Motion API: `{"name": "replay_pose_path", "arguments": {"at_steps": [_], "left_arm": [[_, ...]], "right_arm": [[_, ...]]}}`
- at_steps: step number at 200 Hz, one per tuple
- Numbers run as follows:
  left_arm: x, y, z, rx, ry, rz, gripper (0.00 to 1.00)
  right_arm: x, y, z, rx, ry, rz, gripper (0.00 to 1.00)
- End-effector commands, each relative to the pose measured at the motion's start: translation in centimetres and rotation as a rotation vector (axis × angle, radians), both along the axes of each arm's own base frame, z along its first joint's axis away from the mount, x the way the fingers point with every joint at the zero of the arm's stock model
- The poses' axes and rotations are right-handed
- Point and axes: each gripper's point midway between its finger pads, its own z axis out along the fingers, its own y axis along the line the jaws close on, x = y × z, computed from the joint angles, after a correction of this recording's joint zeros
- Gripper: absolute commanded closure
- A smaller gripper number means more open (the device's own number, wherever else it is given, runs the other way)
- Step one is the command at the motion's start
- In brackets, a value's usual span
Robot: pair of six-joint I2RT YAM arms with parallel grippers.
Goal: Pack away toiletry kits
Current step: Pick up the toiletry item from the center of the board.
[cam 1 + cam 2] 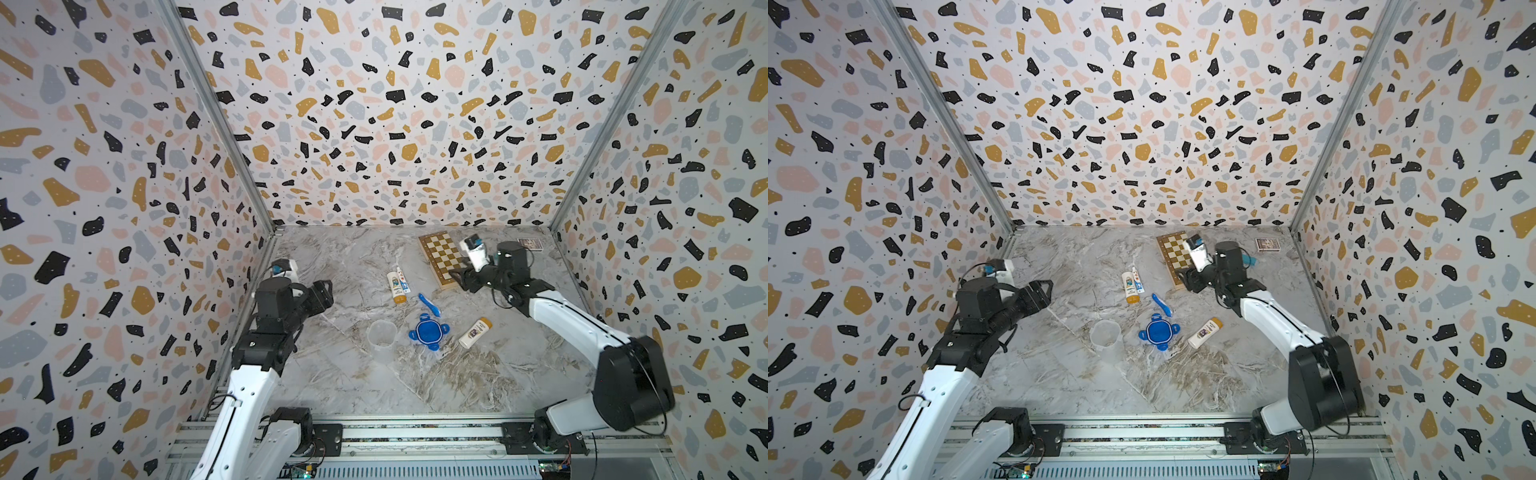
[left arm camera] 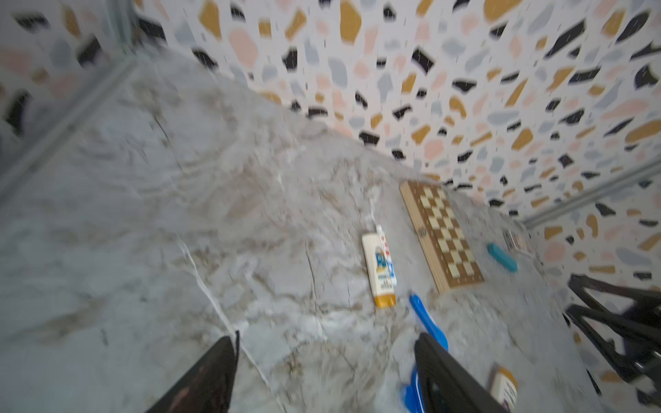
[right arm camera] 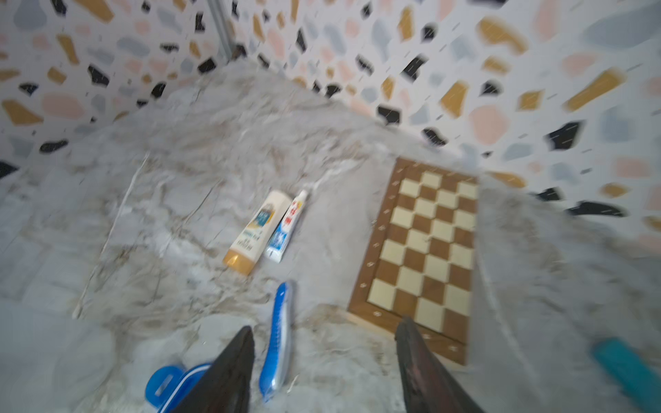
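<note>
Marble surface centre: blue toothbrush runs eleven-to-five o'clock; orange-capped bottle, touching the white tube, points its cap to six. Both left hand and right hand stand apart, empty.

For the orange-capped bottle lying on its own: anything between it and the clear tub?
Yes. In both top views the blue lid lies flat directly between the bottle and the tub; lifting the bottle over it should probably clear it.
</note>
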Motion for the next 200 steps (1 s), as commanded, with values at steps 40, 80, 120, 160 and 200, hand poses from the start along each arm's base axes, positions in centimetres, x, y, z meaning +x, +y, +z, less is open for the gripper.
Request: {"name": "replay_pose_path", "arguments": {"at_steps": [40, 80, 120, 160, 200], "left_arm": [[-2.1, -6.7, -1.5, -0.231, 0.101, -0.355, 0.21], [-2.9, -7.3, -2.2, -0.197, 0.159, -0.379, 0.21], [-3.0, -7.1, -3.4, -0.205, 0.172, -0.348, 0.21], [-3.2, -7.5, -3.7, -0.206, 0.200, -0.374, 0.21], [-4.4, -9.0, -3.7, -0.223, 0.239, -0.441, 0.27]], "right_arm": [[0.1, 9.9, -7.1, 0.039, 0.427, -0.098, 0.43], [3.6, 13.6, -9.0, 0.052, 0.477, -0.144, 0.42], [6.1, 15.6, -10.2, 0.010, 0.471, -0.196, 0.46], [7.1, 16.6, -12.2, -0.065, 0.463, -0.238, 0.48], [6.8, 16.9, -13.1, -0.127, 0.433, -0.248, 0.53]]}}
